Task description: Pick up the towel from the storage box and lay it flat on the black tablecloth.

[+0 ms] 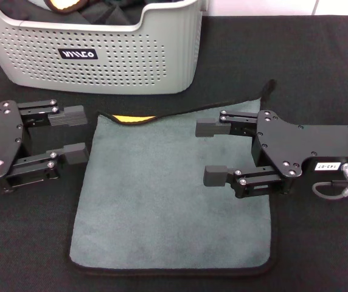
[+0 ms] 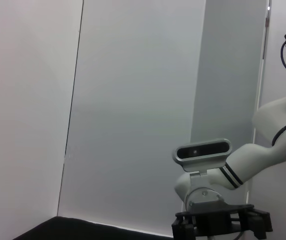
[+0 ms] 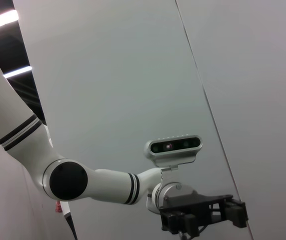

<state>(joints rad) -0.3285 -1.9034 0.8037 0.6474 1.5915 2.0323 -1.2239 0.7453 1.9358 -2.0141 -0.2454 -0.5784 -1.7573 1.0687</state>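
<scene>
The towel (image 1: pixel 174 201) lies spread on the black tablecloth (image 1: pixel 320 85), grey-green face up, with a small fold of its yellow face (image 1: pixel 134 118) showing at the far edge. The storage box (image 1: pixel 101 55) stands behind it at the far left. My left gripper (image 1: pixel 73 134) is open and empty just off the towel's left edge. My right gripper (image 1: pixel 213 152) is open and empty above the towel's right half. The left wrist view shows the right arm's gripper (image 2: pixel 222 222) farther off. The right wrist view shows the left arm's gripper (image 3: pixel 203 215) farther off.
Dark cloth and a bit of yellow, dark-edged cloth (image 1: pixel 64 5) lie inside the storage box. The tablecloth stretches bare to the right of the towel and in front of the left gripper. Pale walls fill both wrist views.
</scene>
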